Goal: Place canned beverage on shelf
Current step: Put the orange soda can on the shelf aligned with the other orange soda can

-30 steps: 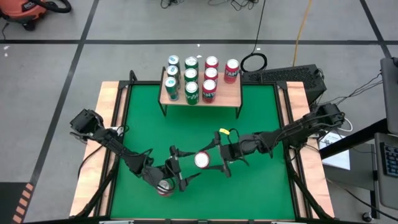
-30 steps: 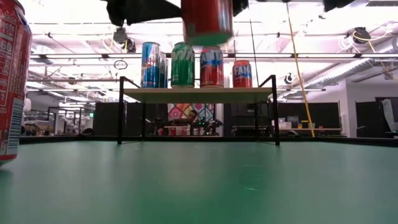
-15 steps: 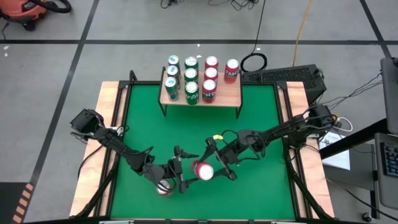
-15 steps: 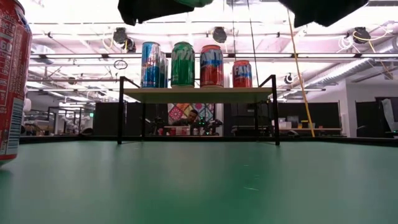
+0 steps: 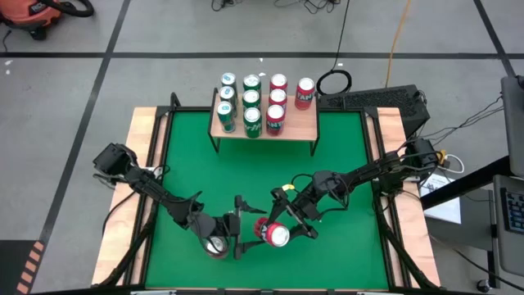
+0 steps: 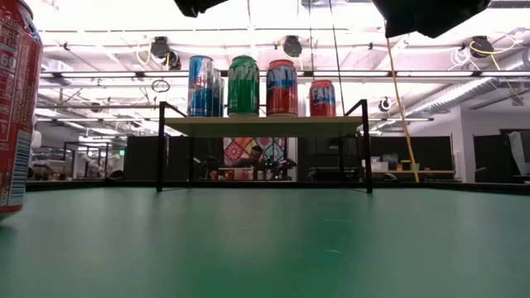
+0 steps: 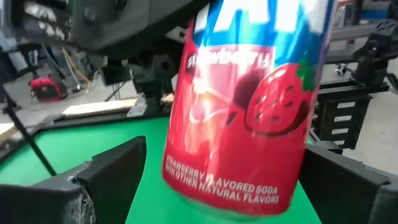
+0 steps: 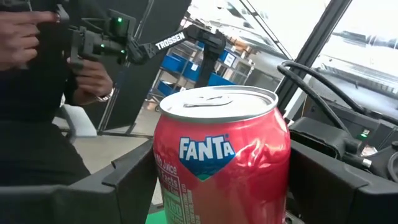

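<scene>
The right tool (image 5: 277, 233) has carried its gripped red Fanta can (image 5: 278, 237) nearer the left tool (image 5: 237, 239), whose fingers stand spread.

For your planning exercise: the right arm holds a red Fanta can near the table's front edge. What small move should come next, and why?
Probably close the left gripper on the can, to take it over from the right one. The right gripper grips the red Fanta can far from the shelf, beside the left gripper, and bare plank shows at the shelf's right end.
</scene>
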`<act>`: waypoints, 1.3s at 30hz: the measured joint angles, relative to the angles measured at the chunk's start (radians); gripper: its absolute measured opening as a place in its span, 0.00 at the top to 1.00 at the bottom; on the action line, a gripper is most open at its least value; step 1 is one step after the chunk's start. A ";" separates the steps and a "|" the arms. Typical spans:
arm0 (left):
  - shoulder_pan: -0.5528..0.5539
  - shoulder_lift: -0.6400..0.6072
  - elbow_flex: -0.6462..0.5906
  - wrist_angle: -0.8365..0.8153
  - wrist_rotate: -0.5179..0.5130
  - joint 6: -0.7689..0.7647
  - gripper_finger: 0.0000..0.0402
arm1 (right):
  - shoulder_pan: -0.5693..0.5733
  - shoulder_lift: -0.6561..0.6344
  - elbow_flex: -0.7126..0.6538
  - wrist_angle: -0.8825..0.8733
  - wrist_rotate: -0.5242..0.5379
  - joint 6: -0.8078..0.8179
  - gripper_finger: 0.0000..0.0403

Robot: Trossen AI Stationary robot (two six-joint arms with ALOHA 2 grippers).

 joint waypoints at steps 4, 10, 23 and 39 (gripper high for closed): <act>0.004 0.000 0.000 0.039 0.022 0.036 0.02 | 0.000 0.000 0.000 -0.007 -0.001 -0.015 0.27; 0.005 0.000 0.000 0.036 0.025 0.064 0.12 | -0.009 0.000 0.000 -0.004 0.003 -0.022 0.26; 0.005 0.000 -0.002 0.022 0.016 0.090 0.29 | -0.018 0.000 0.000 -0.035 0.026 -0.021 0.26; 0.000 0.002 -0.002 0.022 -0.024 0.094 0.30 | -0.017 -0.002 0.003 -0.063 0.122 0.121 0.15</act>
